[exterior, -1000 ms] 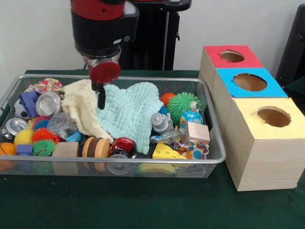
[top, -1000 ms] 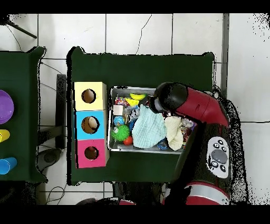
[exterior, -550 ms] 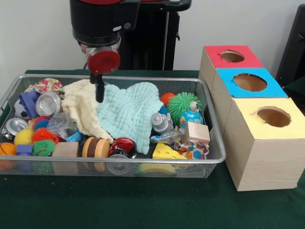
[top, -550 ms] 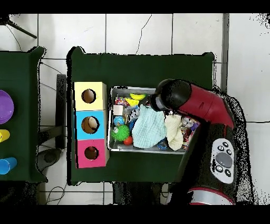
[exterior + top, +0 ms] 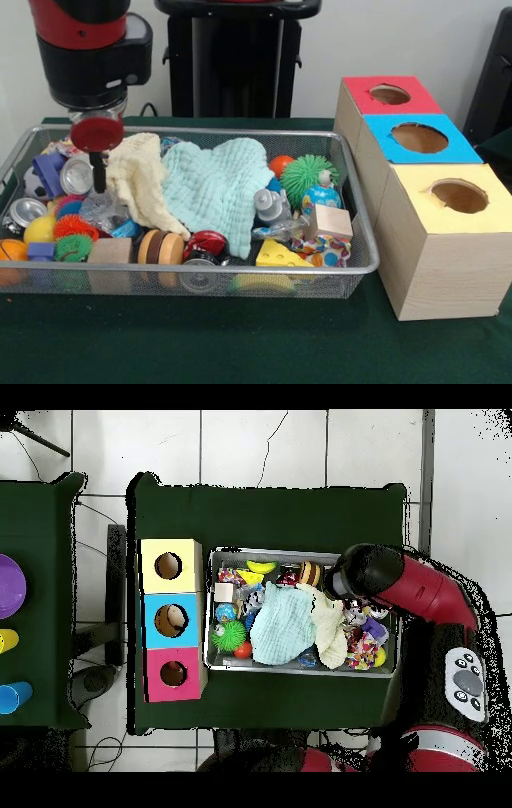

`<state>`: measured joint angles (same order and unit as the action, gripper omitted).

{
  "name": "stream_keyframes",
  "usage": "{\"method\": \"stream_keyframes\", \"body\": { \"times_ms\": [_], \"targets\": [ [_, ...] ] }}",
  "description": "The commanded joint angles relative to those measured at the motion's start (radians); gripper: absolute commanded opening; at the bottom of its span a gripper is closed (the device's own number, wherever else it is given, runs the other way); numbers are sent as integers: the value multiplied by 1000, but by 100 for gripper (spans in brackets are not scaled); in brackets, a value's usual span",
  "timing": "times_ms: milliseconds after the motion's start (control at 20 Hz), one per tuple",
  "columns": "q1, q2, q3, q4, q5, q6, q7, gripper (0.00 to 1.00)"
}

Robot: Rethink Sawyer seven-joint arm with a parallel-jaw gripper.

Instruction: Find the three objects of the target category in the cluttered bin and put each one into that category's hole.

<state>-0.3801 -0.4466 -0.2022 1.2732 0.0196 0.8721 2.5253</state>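
Sideways across the bin, from above the two cloths toward the left of the front view, is where the gripper (image 5: 99, 174) has travelled in the last second; it now hangs over the left-hand clutter, its dark tip reaching down just beside the open-topped silver can (image 5: 79, 174) and the edge of the cream cloth (image 5: 140, 181). Only a single thin dark finger shows below the red disc, so I cannot tell how wide it stands, though nothing appears to be carried. In the overhead view the arm (image 5: 405, 584) has swung to the right end of the wire bin (image 5: 300, 552), uncovering the mint cloth (image 5: 283, 624) and the items at the bin's upper edge. Neither cloth looks disturbed, so the move reads as a shift of search area rather than a pick. Around the tip lie a purple block (image 5: 48, 170), a crumpled clear wrapper (image 5: 102, 210), spiky orange and green balls (image 5: 74, 237) and a second can (image 5: 24, 212) on its side at the left wall. Which category is wanted is not given; if it is cans, both lie in this left corner. All three boxes stand at the right of the front view, red box (image 5: 390, 95), blue box (image 5: 418, 138) and yellow box (image 5: 459, 196), well apart from the gripper, and no delivery looks under way.
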Motion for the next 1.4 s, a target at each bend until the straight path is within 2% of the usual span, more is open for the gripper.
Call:
{"method": "stream_keyframes", "body": {
  "times_ms": [50, 350, 750, 1050, 1400],
  "targets": [
    [23, 94, 140, 19, 34, -22, 24, 100],
    [69, 58, 110, 45, 77, 37, 116, 100],
    [80, 7, 74, 127, 87, 30, 94, 100],
    [82, -33, 60, 251, 80, -68, 85, 100],
    [65, -25, 68, 352, 58, -202, 79, 100]
  ]
}}
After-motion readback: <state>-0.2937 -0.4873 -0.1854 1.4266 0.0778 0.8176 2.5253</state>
